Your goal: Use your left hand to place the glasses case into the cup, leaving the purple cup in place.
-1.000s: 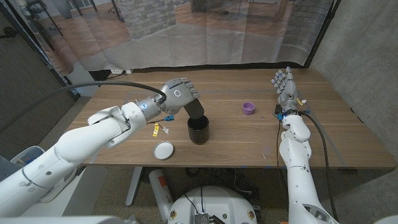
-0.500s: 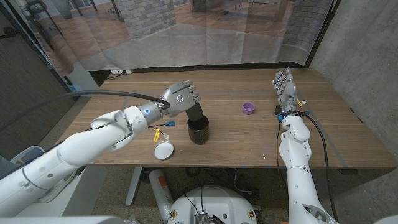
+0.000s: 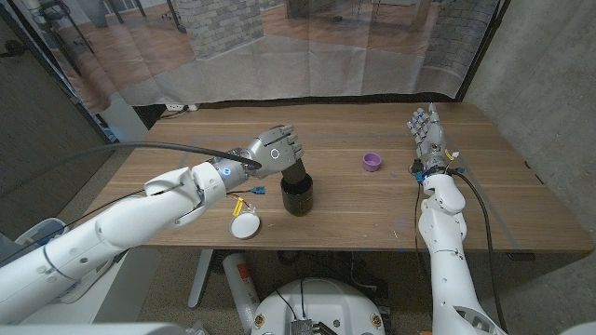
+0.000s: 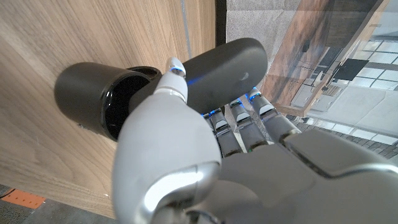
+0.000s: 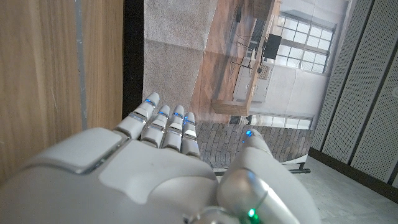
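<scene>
My left hand [image 3: 276,149] grips a dark grey glasses case [image 3: 293,167] right above the black cup [image 3: 298,194] near the table's middle. The case's lower end sits at the cup's mouth. In the left wrist view the case [image 4: 225,67] lies between thumb and fingers, its end at the rim of the cup [image 4: 99,99]. My left hand [image 4: 205,155] wraps around it. A small purple cup [image 3: 372,162] stands to the right of the black cup. My right hand [image 3: 425,127] is held level at the table's right side, fingers apart, holding nothing.
A round white lid [image 3: 246,226] lies near the front edge, left of the black cup. A small yellow and blue item [image 3: 251,193] with a wire lies beside my left forearm. A black cable [image 3: 177,149] runs along the left arm.
My left hand has shifted slightly right with the case, staying over the black cup. The right hand has not moved.
</scene>
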